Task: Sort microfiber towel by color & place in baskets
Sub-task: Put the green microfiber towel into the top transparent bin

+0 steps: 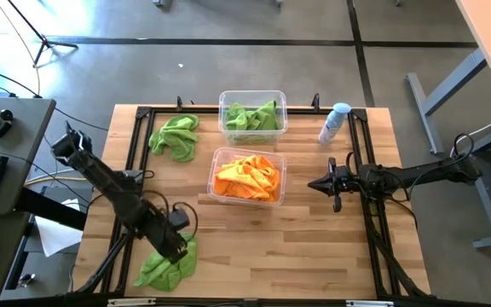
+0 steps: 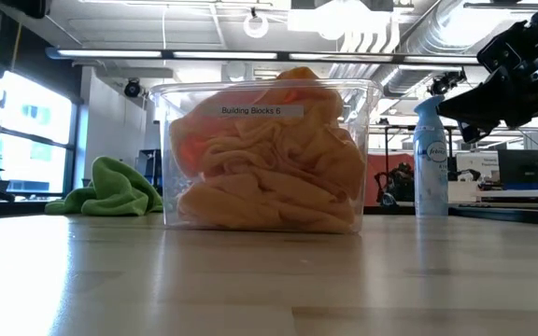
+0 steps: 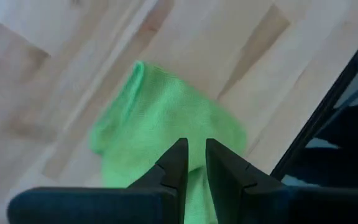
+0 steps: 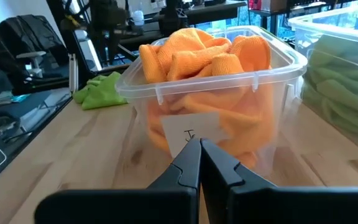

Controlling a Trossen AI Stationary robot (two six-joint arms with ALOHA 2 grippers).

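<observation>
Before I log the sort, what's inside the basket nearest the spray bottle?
Inside that basket lie lime green towels, no orange showing. Whatever lies beneath the top folds is covered.

My wooden table [image 1: 314, 247] is carrying two clear baskets at its middle: the far one [image 1: 252, 113] is holding green towels, the near one [image 1: 247, 176] orange towels. A green towel [image 1: 175, 136] is lying far left, another [image 1: 167, 264] near left, and a spray bottle [image 1: 334, 123] is standing far right.
</observation>
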